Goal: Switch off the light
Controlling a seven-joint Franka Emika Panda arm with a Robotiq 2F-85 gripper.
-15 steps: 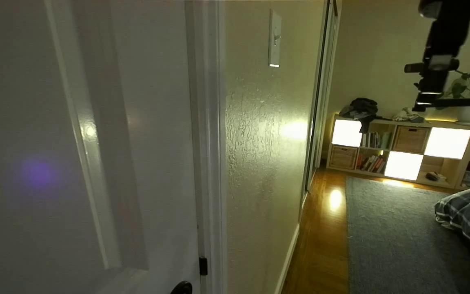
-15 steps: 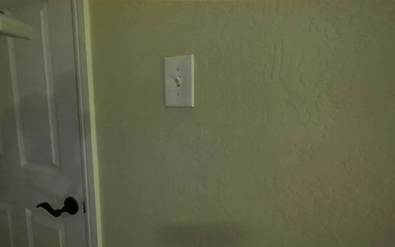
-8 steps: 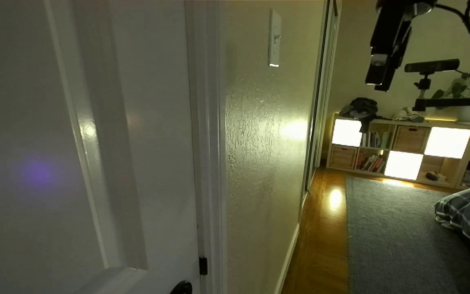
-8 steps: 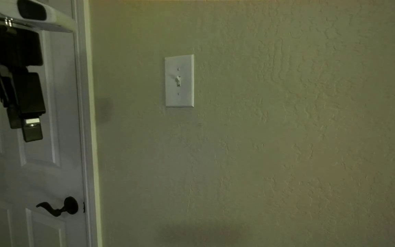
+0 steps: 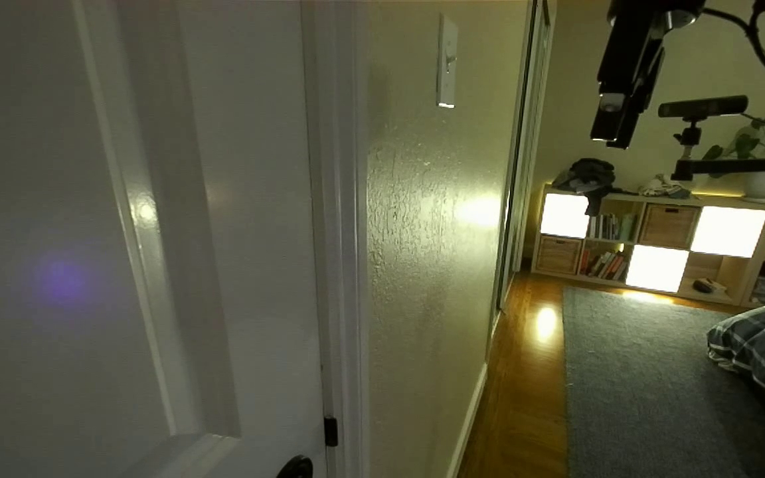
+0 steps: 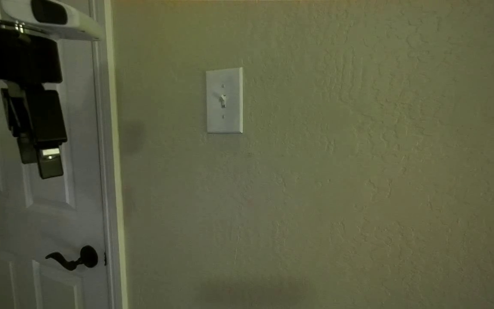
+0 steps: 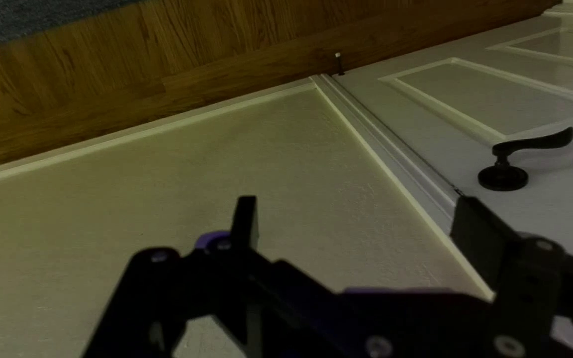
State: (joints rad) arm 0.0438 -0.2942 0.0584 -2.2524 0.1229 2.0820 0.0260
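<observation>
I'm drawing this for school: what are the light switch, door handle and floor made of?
Light switch: probably plastic; smooth, plain white, no visible grain.
Door handle: likely metal, dark finish; its slim, curved shape suggests that, but I can't be sure.
Floor: looks like shiny wood; grain lines and a bright reflection show, though laminate could look similar.

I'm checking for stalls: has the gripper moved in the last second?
Yes: in both exterior views, the gripper has shifted toward the wall-mounted light switch.
</observation>
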